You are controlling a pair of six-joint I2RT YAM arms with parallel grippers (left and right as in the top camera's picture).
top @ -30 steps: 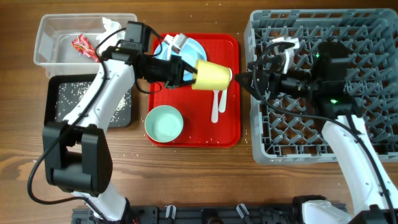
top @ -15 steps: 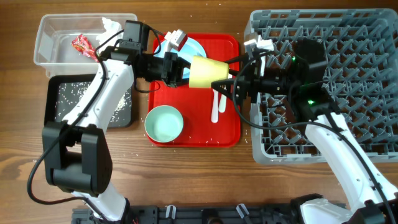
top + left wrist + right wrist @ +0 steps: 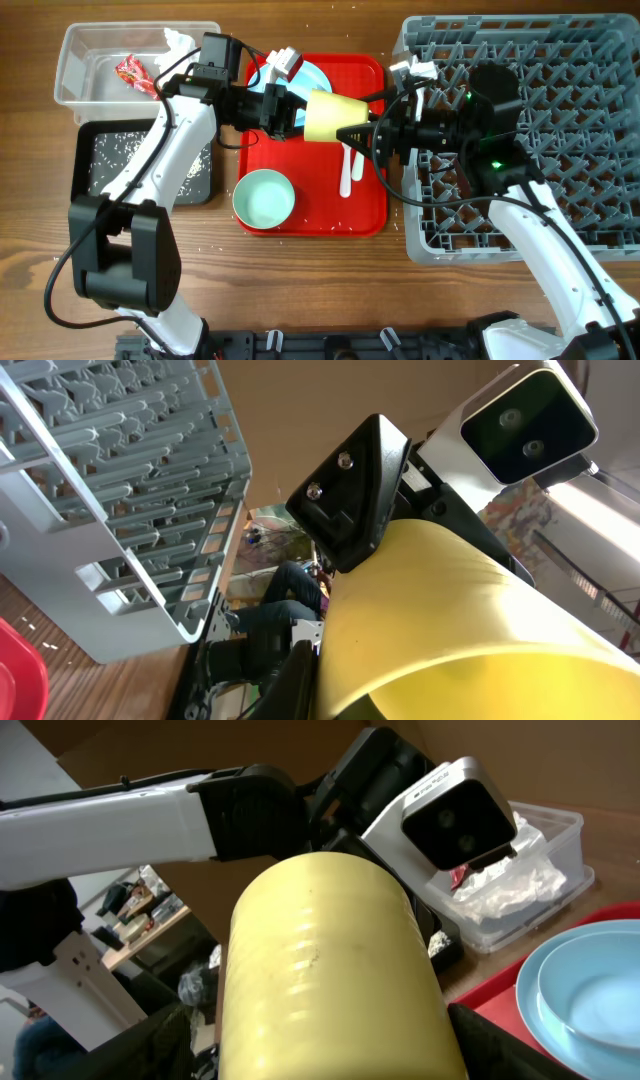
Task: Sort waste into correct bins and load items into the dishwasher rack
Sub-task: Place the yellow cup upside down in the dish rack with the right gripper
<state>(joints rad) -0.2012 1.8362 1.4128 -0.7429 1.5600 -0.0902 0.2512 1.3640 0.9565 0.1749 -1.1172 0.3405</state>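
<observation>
My left arm reaches in from the left side of the counter [image 3: 300,290], elbow bent, forearm running right over the red serving tray [image 3: 375,205]. Its left pincer [image 3: 295,110] grips the yellow cup [image 3: 330,117] by the rim end and holds it on its side above the tray. My right arm stretches left from over the dishwasher rack [image 3: 600,60], and its right pincer [image 3: 358,128] meets the cup's other end. On the right wrist feed the dark fingers sit on either side of the cup, but I cannot tell whether they press on it.

A second ago the right pincer hung at the rack's left edge, apart from the cup. Now it has crossed onto the tray and reached the cup, and the cup has drifted a little left. Since half a second ago almost nothing moves.

The cup is smooth, pale yellow and plain, lying horizontal between the two pincers and clear of the tray. Behind it lies the blue plate [image 3: 318,78], and below it are the white cutlery [image 3: 347,172] and one bowl [image 3: 264,198].
</observation>
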